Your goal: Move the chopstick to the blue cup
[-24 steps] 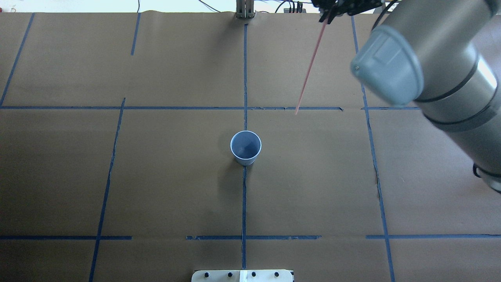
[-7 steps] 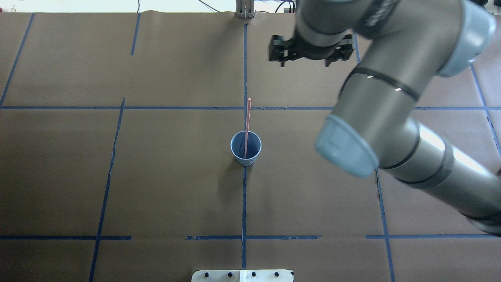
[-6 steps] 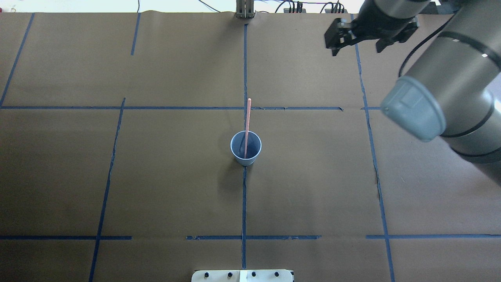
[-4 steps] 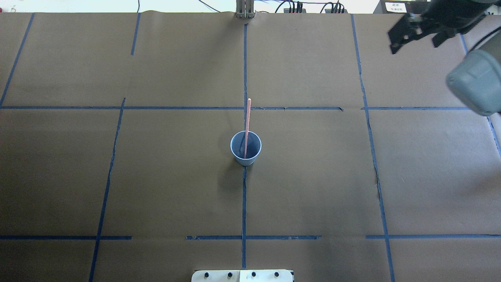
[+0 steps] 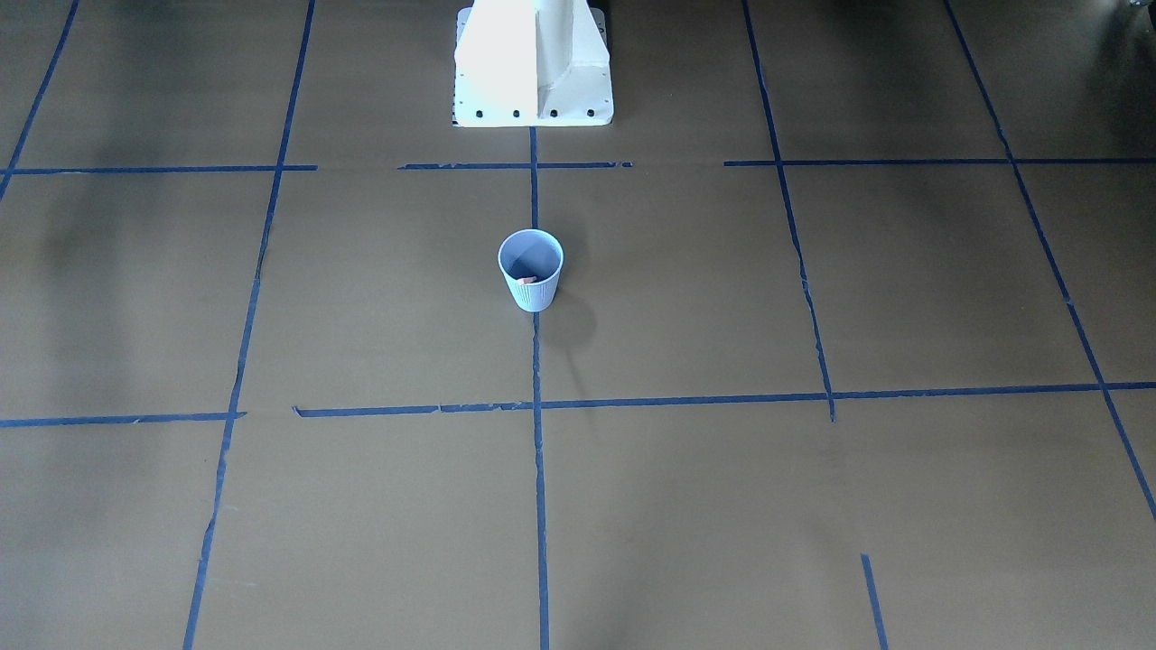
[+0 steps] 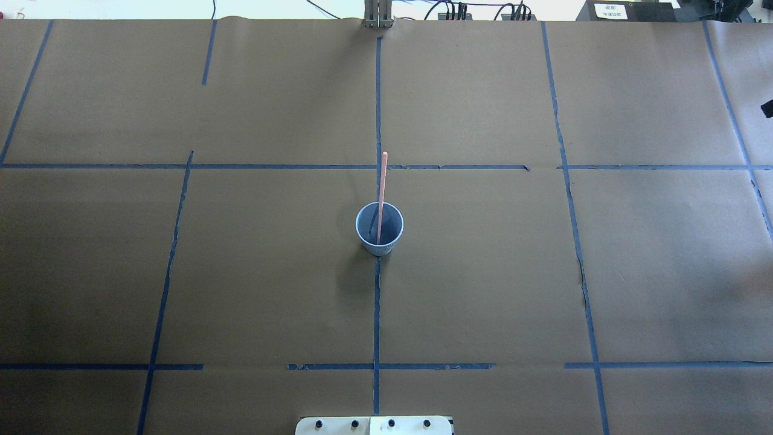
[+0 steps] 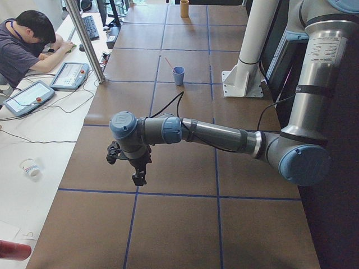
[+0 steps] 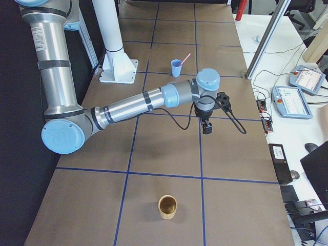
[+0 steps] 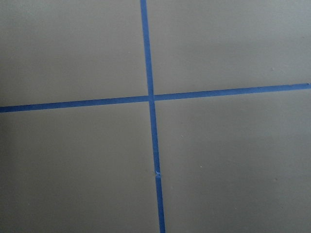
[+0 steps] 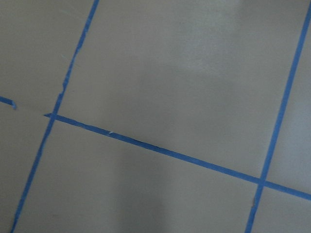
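The blue cup (image 6: 379,228) stands upright at the table's middle on a tape line. It also shows in the front view (image 5: 530,269), the left view (image 7: 178,74) and the right view (image 8: 176,67). One long pink chopstick (image 6: 381,193) stands in it and leans on the far rim; in the front view only a small pink bit (image 5: 528,279) shows inside. My left gripper (image 7: 136,180) hangs over the table far from the cup; it is open. My right gripper (image 8: 207,131) hangs over the table away from the cup; it is open.
A tan cup (image 8: 167,206) stands near the table's right end. The white robot base (image 5: 533,63) is at the near edge. A side bench with tablets (image 7: 33,95) and a seated person (image 7: 22,45) runs along the far edge, with a metal post (image 7: 85,42).
3.3 s ago my right gripper held the chopstick at the far right. Since 1 s ago the chopstick stands in the cup, and my right arm has swung right, out of the overhead view.
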Controlling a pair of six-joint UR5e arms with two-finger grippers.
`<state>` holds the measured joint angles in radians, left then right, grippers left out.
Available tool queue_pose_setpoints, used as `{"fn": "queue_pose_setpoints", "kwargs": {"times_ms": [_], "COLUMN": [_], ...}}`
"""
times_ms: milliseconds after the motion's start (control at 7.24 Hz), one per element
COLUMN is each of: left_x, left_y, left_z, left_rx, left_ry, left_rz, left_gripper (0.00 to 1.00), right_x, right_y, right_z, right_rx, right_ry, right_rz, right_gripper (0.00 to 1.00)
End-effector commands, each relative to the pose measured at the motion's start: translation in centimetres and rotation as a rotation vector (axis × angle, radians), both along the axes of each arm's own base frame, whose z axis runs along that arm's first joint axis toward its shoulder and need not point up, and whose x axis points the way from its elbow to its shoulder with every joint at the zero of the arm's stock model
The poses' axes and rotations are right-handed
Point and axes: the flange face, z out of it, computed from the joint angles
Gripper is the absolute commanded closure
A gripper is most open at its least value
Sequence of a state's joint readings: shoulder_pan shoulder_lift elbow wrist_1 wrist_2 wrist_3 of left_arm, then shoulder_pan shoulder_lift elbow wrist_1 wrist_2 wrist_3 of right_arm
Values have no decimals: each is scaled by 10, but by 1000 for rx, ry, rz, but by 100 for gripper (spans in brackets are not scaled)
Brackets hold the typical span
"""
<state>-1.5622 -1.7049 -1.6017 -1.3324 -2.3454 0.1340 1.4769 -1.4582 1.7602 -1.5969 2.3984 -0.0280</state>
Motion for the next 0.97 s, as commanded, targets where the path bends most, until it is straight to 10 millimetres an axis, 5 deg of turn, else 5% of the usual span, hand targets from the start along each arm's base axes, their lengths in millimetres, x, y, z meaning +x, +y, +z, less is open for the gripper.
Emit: {"fn": "queue_pose_setpoints", "kwargs": {"times_ms": [0, 276, 553, 829], "left_x": [0, 0, -1, 0], "left_y": [-2, 20, 21, 37], "left_z": [24, 50, 53, 71], "left_rx": [-16, 12, 8, -22], "left_ry": [1, 0, 0, 0], "left_rz": [-1, -1, -4, 1], "left_gripper": [0, 0, 0, 0], "right_x": [25, 29, 17, 16], "right_y": [11, 20, 38, 45], "right_z": [56, 85, 132, 143], "right_rx": [-28, -73, -215, -285], "right_ry": [107, 180, 5, -16], "right_rz": [50, 64, 28, 61], "right_gripper": [0, 0, 0, 0]}}
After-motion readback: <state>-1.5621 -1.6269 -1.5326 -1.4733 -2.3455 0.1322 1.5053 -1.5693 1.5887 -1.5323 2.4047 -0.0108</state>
